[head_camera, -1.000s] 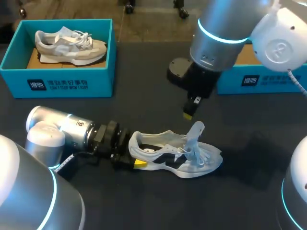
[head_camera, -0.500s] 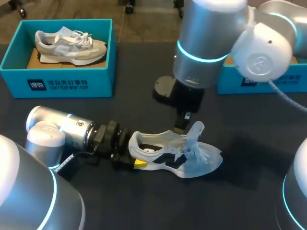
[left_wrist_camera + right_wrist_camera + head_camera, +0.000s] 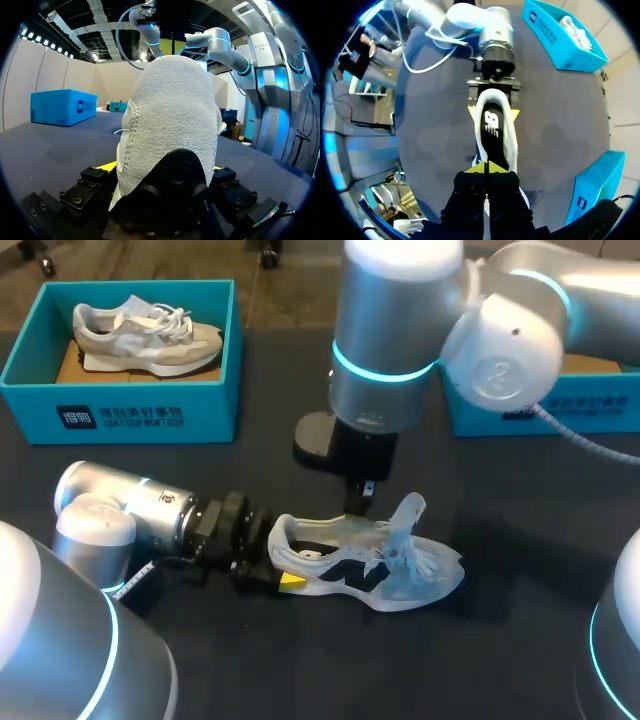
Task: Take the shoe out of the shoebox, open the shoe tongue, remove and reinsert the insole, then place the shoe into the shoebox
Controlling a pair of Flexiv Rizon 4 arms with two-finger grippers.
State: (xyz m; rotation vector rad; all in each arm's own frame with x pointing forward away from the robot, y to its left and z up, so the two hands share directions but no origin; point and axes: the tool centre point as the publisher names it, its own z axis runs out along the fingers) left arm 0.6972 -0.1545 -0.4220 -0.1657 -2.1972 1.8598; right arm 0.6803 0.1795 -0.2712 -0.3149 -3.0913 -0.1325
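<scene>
A white and black shoe (image 3: 405, 578) stands on the dark table, toe to the right, its tongue (image 3: 408, 515) pulled up. My left gripper (image 3: 272, 572) lies low on the table, shut on the shoe's heel, with a yellow tip on each side of the heel (image 3: 170, 115). My right gripper (image 3: 357, 504) hangs shut and holding nothing, just above the shoe's opening. In the right wrist view its closed yellow tips (image 3: 486, 167) point down at the black insole (image 3: 493, 125) inside the shoe, with the left gripper (image 3: 494, 111) at the heel beyond.
A teal shoebox (image 3: 120, 412) holding another pale shoe (image 3: 145, 337) stands at the back left. A second teal box (image 3: 545, 408) sits at the back right, partly hidden by my right arm.
My right arm has swung left and come down, from beside the tongue to over the shoe's opening. The left gripper and the shoe have not moved.
</scene>
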